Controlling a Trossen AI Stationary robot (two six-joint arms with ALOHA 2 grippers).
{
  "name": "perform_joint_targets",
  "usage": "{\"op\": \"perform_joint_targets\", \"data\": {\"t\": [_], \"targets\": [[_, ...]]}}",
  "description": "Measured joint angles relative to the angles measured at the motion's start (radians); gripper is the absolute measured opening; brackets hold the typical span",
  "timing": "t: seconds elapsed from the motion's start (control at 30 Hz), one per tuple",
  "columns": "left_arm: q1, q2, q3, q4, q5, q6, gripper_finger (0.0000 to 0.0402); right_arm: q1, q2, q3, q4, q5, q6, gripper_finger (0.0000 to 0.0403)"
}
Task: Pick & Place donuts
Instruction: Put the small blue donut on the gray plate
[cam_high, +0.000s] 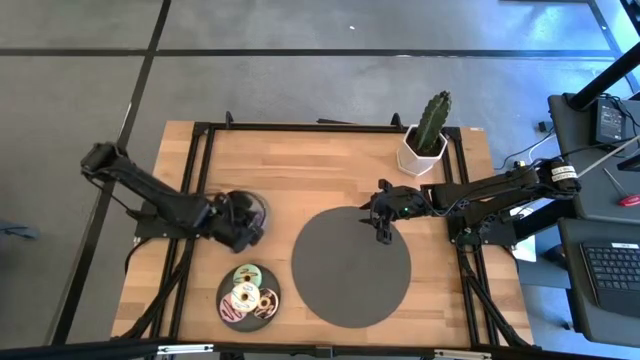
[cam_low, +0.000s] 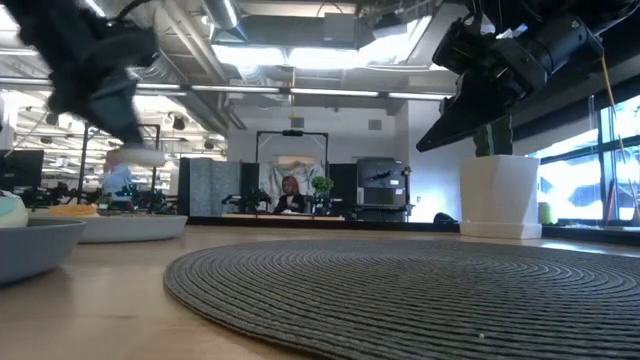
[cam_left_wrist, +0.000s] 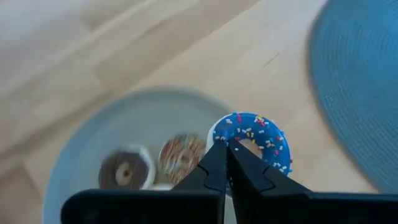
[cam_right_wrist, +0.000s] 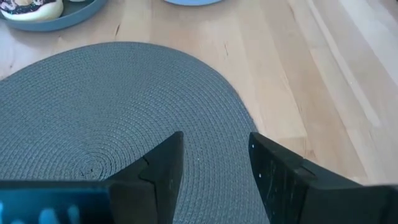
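My left gripper (cam_left_wrist: 227, 149) is shut on a blue-iced donut (cam_left_wrist: 255, 138) with coloured sprinkles. It hovers over a small grey plate (cam_left_wrist: 81, 134) that holds a chocolate donut (cam_left_wrist: 124, 174) and a brown sprinkled one (cam_left_wrist: 181, 155). From above, this gripper (cam_high: 240, 222) covers most of that plate (cam_high: 262, 205). A second grey plate (cam_high: 222, 300) nearer the near edge carries several donuts (cam_high: 247, 292), pale green, white and pink-striped among them. My right gripper (cam_right_wrist: 214, 165) is open and holds nothing, above the far edge of the large dark grey disc (cam_high: 350, 270). My left gripper pinches the blue donut between its two fingertips, at the part of its ring (cam_left_wrist: 219, 138) nearest the gripper. The fingers come at it slanting down from the table's left side. The donut stands out past the fingertips, lifted above the plate.
A cactus in a white pot (cam_high: 428, 140) stands at the table's far right corner, close behind my right arm. Bare wood lies between the plates and the disc and along the far edge. Black frame rails (cam_high: 205, 180) run along the table's left and right sides.
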Motion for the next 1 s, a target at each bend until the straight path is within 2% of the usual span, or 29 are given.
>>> {"op": "perform_joint_targets", "data": {"t": [0.17,0.4,0.67,1.0], "targets": [[-0.054,0.001,-0.083,-0.019,-0.002,-0.152,0.0003,0.0,0.0,0.0,0.015,0.0,0.0,0.0183],[-0.06,0.001,-0.13,-0.125,0.006,-0.291,0.0003,0.0,0.0,0.0,0.029,0.0,0.0,0.0183],[-0.06,0.011,-0.131,-0.11,-0.014,-0.319,0.0003,0.0,0.0,0.0,0.029,0.0,-0.003,0.0183],[-0.06,0.102,-0.131,-0.113,-0.004,-0.359,0.0003,0.0,0.0,0.0,0.029,0.0,-0.004,0.0183]]}}
